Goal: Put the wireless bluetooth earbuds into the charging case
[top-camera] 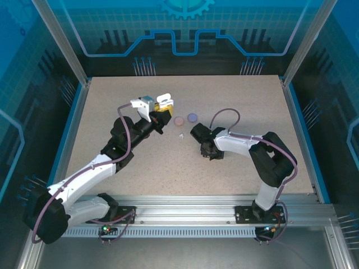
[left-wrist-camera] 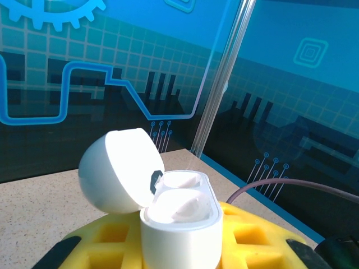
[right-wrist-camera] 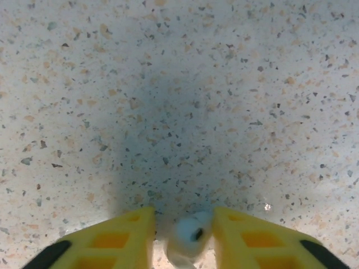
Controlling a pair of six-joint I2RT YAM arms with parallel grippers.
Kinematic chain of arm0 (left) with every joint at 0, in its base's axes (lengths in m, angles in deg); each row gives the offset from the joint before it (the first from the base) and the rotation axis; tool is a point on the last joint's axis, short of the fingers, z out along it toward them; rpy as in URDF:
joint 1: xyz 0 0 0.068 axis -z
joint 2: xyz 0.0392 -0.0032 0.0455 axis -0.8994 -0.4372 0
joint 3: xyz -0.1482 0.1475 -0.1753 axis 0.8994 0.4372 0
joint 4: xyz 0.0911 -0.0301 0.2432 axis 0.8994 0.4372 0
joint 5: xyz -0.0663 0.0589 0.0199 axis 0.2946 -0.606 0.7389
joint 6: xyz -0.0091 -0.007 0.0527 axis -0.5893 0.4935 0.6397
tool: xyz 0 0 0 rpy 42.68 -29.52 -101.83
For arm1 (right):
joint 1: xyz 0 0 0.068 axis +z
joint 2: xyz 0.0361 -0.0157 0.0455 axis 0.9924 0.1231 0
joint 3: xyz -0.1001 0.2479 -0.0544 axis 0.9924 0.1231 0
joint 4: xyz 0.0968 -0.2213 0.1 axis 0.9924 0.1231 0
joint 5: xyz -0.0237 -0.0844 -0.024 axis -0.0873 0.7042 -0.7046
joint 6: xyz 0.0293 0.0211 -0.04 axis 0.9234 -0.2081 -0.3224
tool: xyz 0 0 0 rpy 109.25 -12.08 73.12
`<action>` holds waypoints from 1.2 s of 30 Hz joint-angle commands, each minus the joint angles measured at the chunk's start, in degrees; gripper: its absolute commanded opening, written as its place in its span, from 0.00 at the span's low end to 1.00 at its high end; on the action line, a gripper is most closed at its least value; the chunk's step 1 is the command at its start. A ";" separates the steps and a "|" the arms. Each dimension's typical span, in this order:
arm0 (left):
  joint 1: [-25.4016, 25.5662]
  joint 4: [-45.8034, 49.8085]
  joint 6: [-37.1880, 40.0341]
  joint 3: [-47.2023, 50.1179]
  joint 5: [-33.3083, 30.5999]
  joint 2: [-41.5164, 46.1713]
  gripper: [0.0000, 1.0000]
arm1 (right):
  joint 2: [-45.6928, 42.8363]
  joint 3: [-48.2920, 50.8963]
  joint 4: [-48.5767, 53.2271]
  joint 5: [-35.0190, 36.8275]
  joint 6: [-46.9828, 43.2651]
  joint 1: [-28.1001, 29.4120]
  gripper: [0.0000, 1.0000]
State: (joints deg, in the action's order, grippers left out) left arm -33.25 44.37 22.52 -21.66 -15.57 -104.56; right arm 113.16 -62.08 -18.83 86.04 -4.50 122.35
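Observation:
My left gripper (top-camera: 161, 114) is raised over the back middle of the table and is shut on a white charging case (left-wrist-camera: 179, 235). The case stands upright between the yellow fingers (left-wrist-camera: 106, 238) with its lid (left-wrist-camera: 115, 171) flipped open. Its two wells look white inside, and I cannot tell whether earbuds sit in them. My right gripper (right-wrist-camera: 182, 224) hangs low over the table, jaws apart. A white earbud (right-wrist-camera: 188, 235), blurred, sits between them against the right finger, with a gap on its left. Another small white earbud (top-camera: 180, 135) lies on the table between the arms.
A round pink case (top-camera: 179, 120) and a round purple case (top-camera: 192, 117) lie closed side by side on the speckled table (top-camera: 241, 101), just right of the left gripper. Blue walls and metal posts ring the table.

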 commanded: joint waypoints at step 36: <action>1.24 2.24 2.58 -0.82 -0.19 1.46 0.00 | 2.06 -3.41 1.48 -15.60 -29.64 -8.04 0.55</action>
State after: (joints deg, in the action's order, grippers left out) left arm -32.48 46.99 24.00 -21.66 -15.55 -104.43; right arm 113.92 -65.40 -19.03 70.02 -30.64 115.01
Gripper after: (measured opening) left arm 0.219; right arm 0.553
